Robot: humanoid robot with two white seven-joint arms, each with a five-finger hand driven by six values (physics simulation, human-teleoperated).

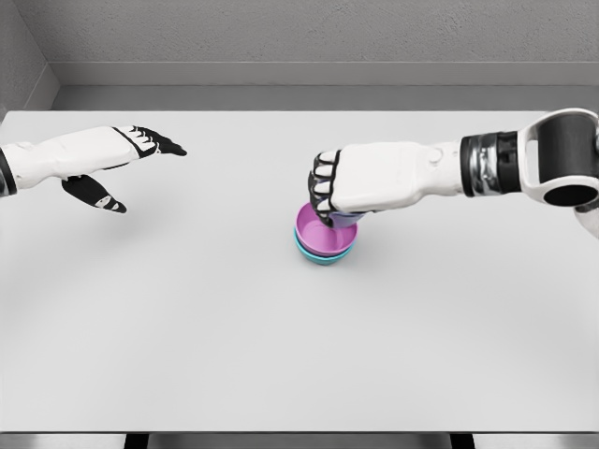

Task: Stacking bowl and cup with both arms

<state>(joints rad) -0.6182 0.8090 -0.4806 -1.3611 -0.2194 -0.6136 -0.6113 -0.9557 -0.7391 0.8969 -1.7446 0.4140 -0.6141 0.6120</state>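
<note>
**Right hand over the stacked bowls, left hand idle**

I see the white table (187, 327) filling the view. My right hand (360, 182) comes in from the right edge, fingers curled around a small lavender cup (344, 220), held just above the bowls near the table's middle. My left hand (112, 159) hovers over the left edge, fingers spread and holding nothing. The pink bowl (323, 234) sits nested inside the teal bowl (323, 256), only the teal rim showing beneath it.
</note>
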